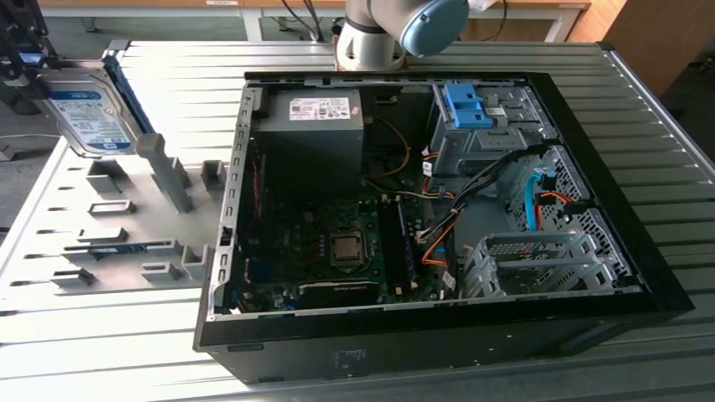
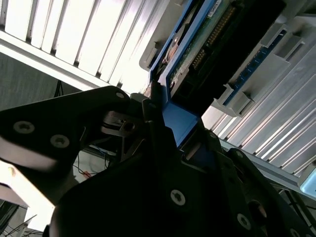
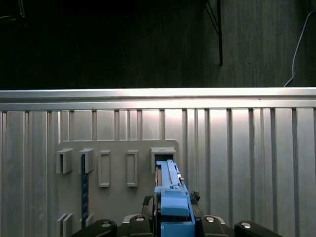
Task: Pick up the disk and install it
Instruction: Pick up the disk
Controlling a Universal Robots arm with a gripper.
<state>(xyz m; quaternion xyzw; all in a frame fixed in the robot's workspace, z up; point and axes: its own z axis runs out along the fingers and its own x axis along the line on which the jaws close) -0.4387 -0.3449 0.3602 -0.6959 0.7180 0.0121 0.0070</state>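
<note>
While our gripper [image 3: 174,210] clamps the disk [image 1: 90,117] by the rack [image 1: 67,226], we judge pickup done, installing in the case [image 1: 659,268] undone

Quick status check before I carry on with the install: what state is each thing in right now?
Silver hard disk with blue plastic frame: gripped, on edge over the grey plastic holder rack, not installed.
Black gripper: shut on the disk's frame.
Black computer case: lying flat, side open.
Grey metal drive cage: empty.
</note>
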